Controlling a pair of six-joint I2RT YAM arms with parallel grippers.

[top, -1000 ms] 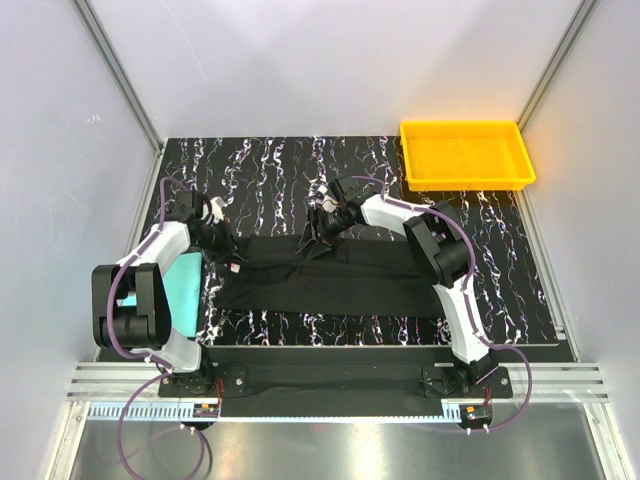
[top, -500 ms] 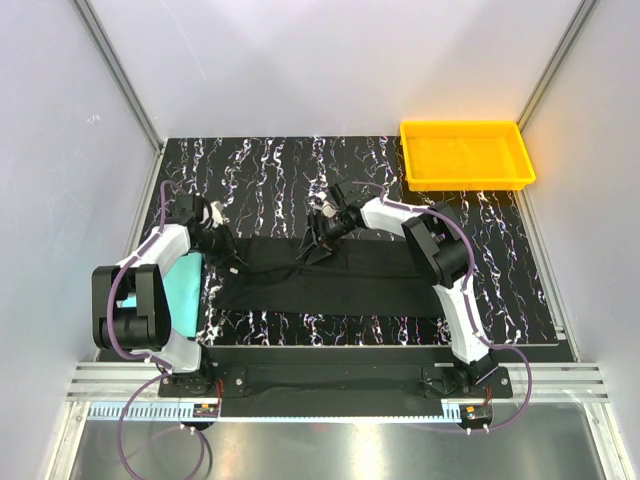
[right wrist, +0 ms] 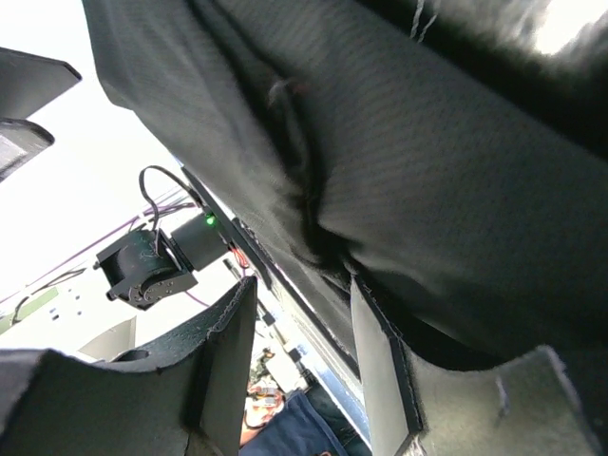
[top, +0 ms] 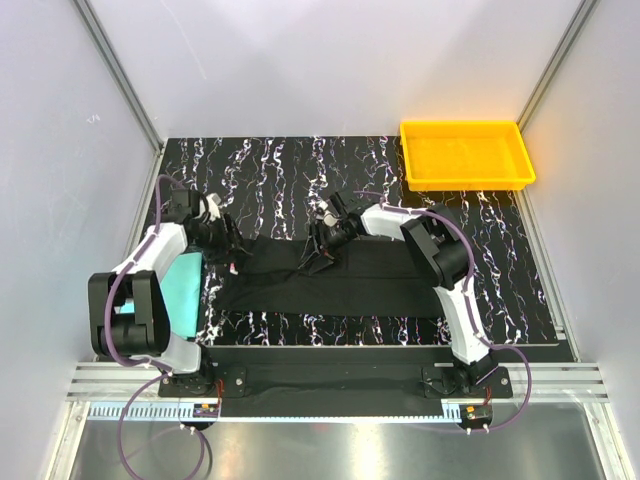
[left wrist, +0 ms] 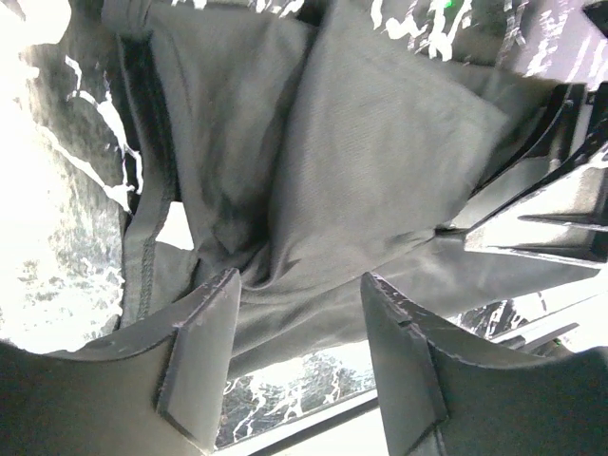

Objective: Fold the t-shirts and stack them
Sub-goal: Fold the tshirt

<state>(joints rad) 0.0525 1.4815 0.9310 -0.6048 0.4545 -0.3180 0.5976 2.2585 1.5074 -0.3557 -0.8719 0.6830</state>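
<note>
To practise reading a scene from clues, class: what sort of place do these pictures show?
Likely a robotics lab test cell: two robot arms bolted to a rail, plain white panels in an aluminium frame, and a black shirt laid out on a marbled table.

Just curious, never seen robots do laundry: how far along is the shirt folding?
Partway. Done: the black t-shirt already lies as a long narrow band. In hand: nothing; the left gripper and right gripper are both open just above it. Left: finishing that fold, then stacking it with the teal t-shirt lying beside the left arm.
</note>
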